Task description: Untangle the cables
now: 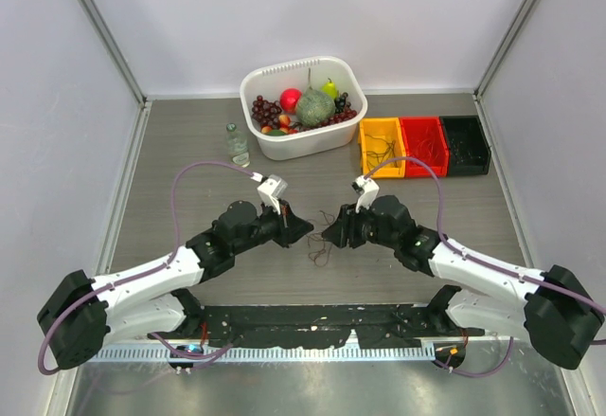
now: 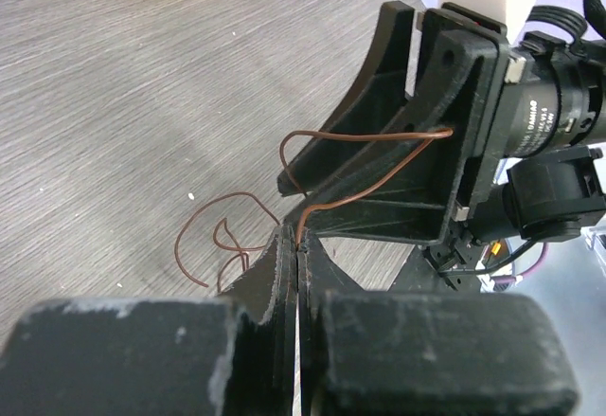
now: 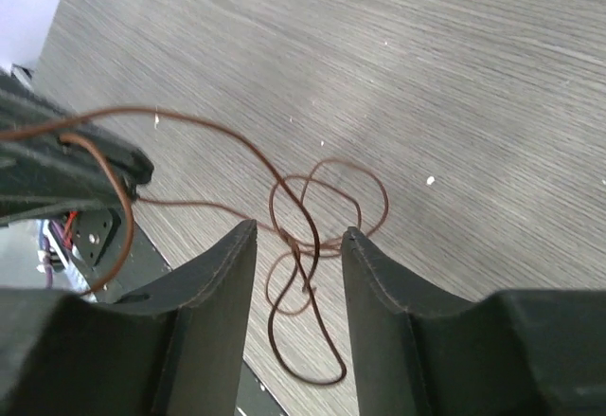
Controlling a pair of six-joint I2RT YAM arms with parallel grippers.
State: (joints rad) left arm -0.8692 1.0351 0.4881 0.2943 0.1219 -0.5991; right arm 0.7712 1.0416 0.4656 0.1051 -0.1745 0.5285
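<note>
The cables [image 1: 319, 250] are hair-thin reddish-brown wires lying tangled on the table between my two grippers. My left gripper [image 2: 297, 245] is shut on one strand [image 2: 379, 137], which arches up and over the right gripper's fingers [image 2: 379, 198]. More loops [image 2: 227, 195] rest on the table below the grippers. My right gripper [image 3: 299, 234] stands open well above the knot of the cables [image 3: 292, 240], neither finger touching it. In the top view the left gripper [image 1: 305, 229] and right gripper [image 1: 329, 234] nearly meet tip to tip.
A white basin [image 1: 312, 141] of fruit stands at the back, with a small clear bottle [image 1: 237, 144] to its left. Yellow [image 1: 383, 147], red [image 1: 423, 144] and black [image 1: 465, 144] bins sit at the back right. A black strip [image 1: 312, 326] runs along the near edge.
</note>
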